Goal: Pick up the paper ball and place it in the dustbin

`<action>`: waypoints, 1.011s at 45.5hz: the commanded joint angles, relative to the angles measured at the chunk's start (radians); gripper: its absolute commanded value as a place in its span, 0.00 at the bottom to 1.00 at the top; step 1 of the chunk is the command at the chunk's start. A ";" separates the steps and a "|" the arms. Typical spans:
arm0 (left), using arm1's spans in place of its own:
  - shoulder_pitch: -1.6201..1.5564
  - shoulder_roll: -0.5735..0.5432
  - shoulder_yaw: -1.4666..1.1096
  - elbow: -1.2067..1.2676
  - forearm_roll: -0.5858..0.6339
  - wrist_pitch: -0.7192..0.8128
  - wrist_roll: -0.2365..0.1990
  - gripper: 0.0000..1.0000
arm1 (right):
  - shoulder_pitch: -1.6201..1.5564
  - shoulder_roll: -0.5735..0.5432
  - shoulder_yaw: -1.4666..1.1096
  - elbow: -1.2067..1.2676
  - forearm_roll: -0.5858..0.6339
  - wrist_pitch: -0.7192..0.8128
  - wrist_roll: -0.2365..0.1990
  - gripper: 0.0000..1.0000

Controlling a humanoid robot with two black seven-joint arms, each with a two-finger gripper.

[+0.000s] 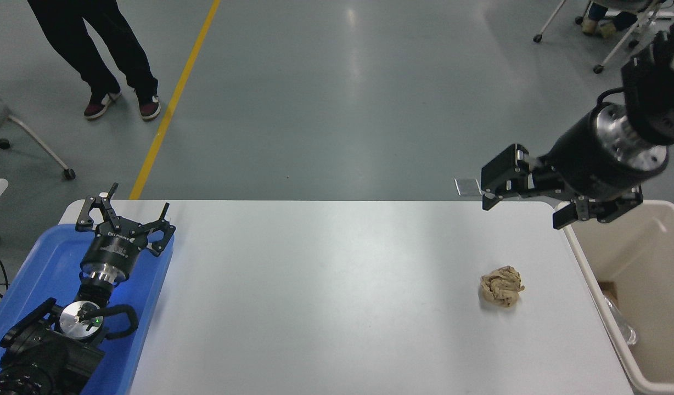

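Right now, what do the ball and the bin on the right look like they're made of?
The paper ball looks like crumpled tan-brown paper: matte, with many sharp creases. The dustbin looks like moulded beige plastic: smooth walls, thick rounded rim, slight sheen.

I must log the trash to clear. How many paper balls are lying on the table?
1. The paper ball lies on the white table, toward its right side, near the dustbin. Part of the dustbin is cropped, so more may be hidden inside.

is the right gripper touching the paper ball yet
Apart. The head view shows the right gripper open near the table's far edge, bare tabletop between it and the paper ball.
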 commanded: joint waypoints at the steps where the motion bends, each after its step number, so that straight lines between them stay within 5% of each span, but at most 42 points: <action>1: 0.000 0.000 0.002 0.000 0.001 0.000 0.000 0.99 | -0.328 0.005 0.015 -0.186 0.011 -0.193 0.001 1.00; 21: 0.000 0.000 0.002 0.000 0.001 0.000 0.000 0.99 | -0.908 0.012 0.188 -0.583 0.011 -0.354 0.003 1.00; 46: 0.000 0.000 0.002 0.000 0.001 0.000 0.000 0.99 | -1.251 0.095 0.438 -0.879 0.011 -0.438 0.003 1.00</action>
